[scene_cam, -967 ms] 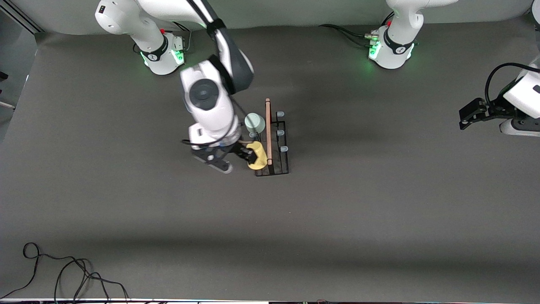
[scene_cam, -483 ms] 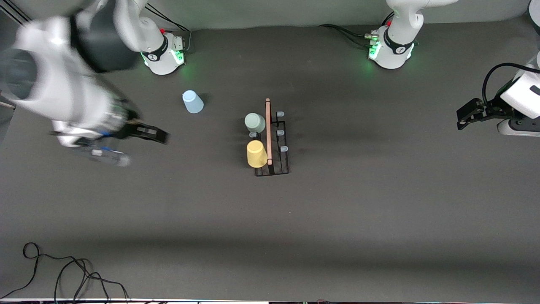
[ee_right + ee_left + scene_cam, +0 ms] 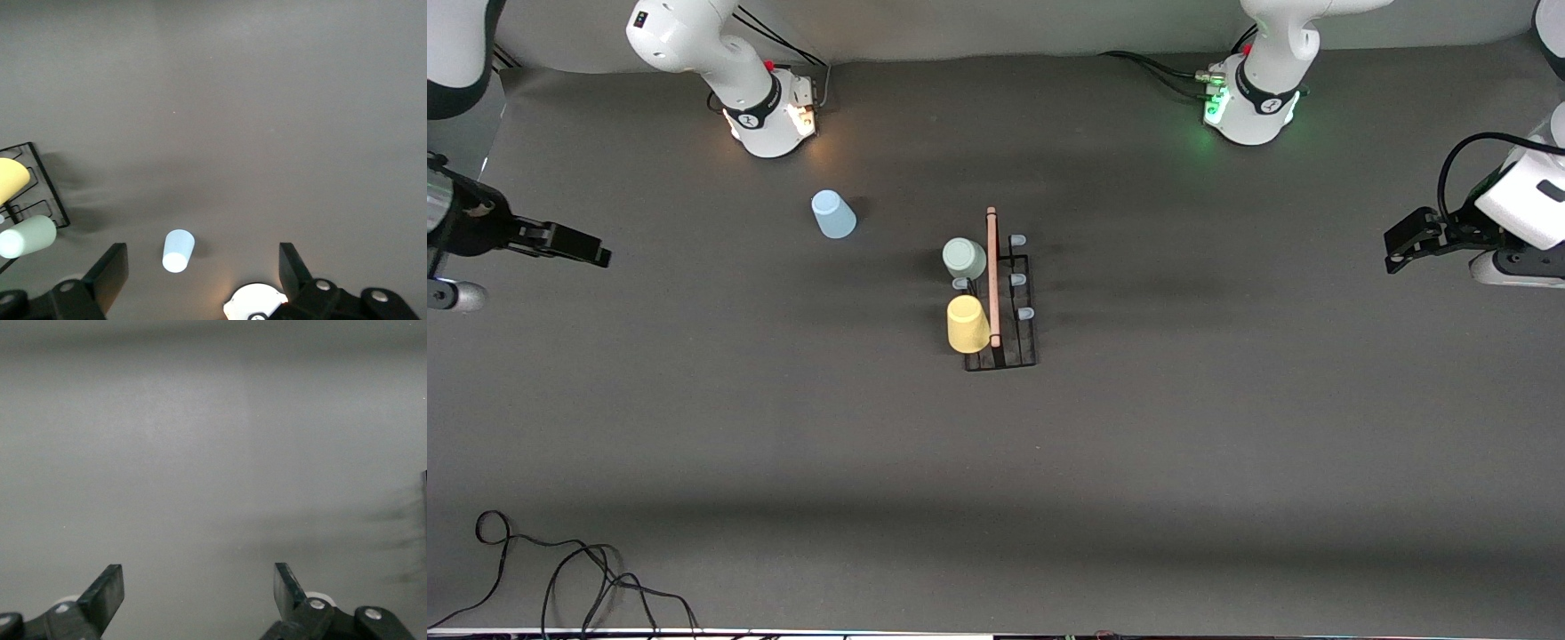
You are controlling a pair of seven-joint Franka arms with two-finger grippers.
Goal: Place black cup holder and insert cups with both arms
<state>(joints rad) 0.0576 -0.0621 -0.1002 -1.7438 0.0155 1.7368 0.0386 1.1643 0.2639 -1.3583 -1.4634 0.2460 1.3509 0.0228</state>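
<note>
The right claw has swung away, wide open and empty, leaving the yellow cup capping a black cup holder peg.

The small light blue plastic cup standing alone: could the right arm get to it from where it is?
Probably yes. The small light blue plastic cup stands alone on bare table, and the right end effector hangs open with nothing between them.

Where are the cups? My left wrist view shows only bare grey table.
Observer: The yellow cup and grey-green cup sit on the black cup holder, mid-table.
Operator: And the third?
Observer: The light blue cup stands on the table off the holder, toward the right arm's end.
Operator: Is anything held?
Observer: No; the right tool hangs open and empty over its arm's end of the table, the left tool likewise over its own.
</note>
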